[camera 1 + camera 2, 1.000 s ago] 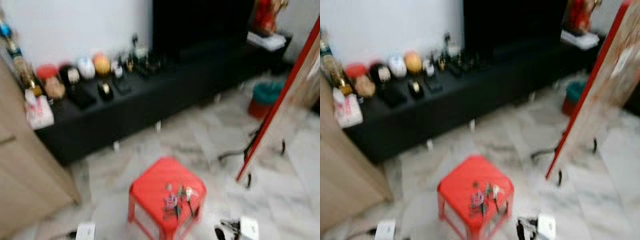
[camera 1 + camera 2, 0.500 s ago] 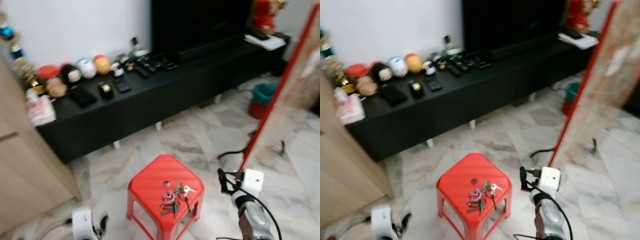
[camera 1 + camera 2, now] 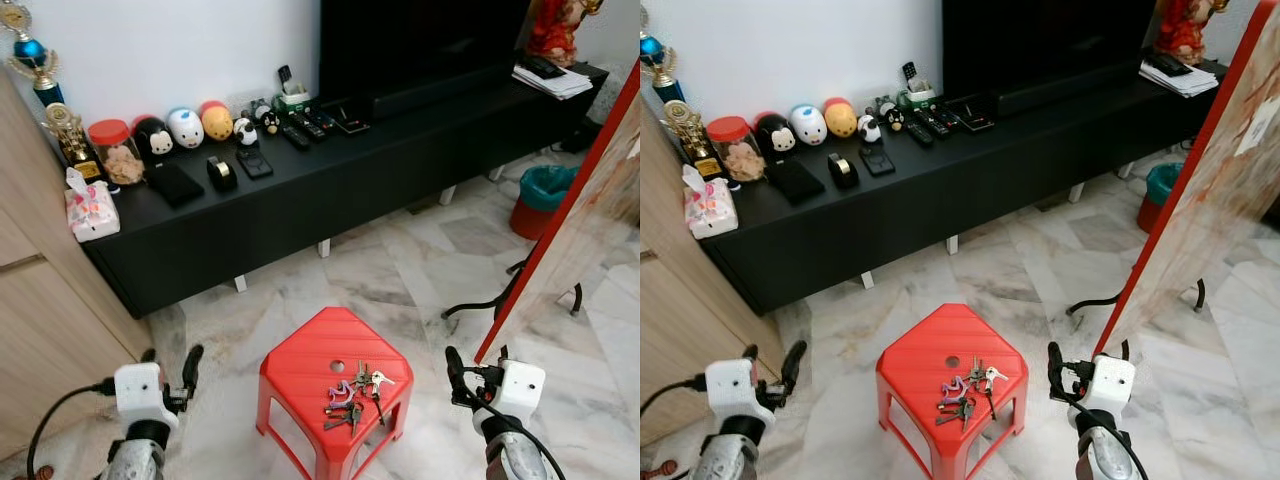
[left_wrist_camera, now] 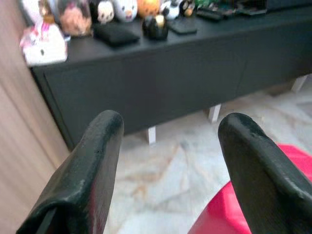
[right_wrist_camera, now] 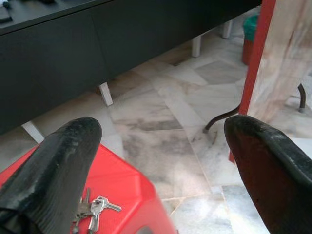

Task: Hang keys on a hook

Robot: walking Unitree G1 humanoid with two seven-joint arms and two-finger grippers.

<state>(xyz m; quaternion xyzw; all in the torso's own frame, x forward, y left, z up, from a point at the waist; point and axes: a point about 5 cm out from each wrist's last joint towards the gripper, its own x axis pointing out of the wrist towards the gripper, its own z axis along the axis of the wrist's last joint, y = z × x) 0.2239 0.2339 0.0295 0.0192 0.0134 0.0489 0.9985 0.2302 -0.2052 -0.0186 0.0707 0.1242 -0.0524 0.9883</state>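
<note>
Bunch of keys [image 3: 352,396] lying loose on top of a red plastic stool [image 3: 305,372], toward the stool's near right edge, just beside the small round hole in the seat; a pinkish piece among the metal ones. Stool standing on a pale marble floor [image 3: 400,280], between the two arms. Left gripper [image 3: 171,372] raised off the stool's left edge, fingers spread wide apart and holding nothing, pointed at the long black cabinet [image 3: 300,205] along the white wall. Right gripper [image 3: 1053,368] raised off the stool's right edge, fingers likewise parted wide and empty; keys visible in the right wrist view beside one finger, not touched. On the cabinet top, near its left end: a tissue pack [image 3: 88,205], a red-lidded jar [image 3: 112,150], a row of round plush toys [image 3: 186,127], a black wallet [image 3: 174,184], several remotes [image 3: 308,125]. Further right, a dark screen [image 3: 420,45]. Red bin [image 3: 543,198] with a teal liner on the floor at far right, behind a leaning red-edged board [image 3: 590,200].
</note>
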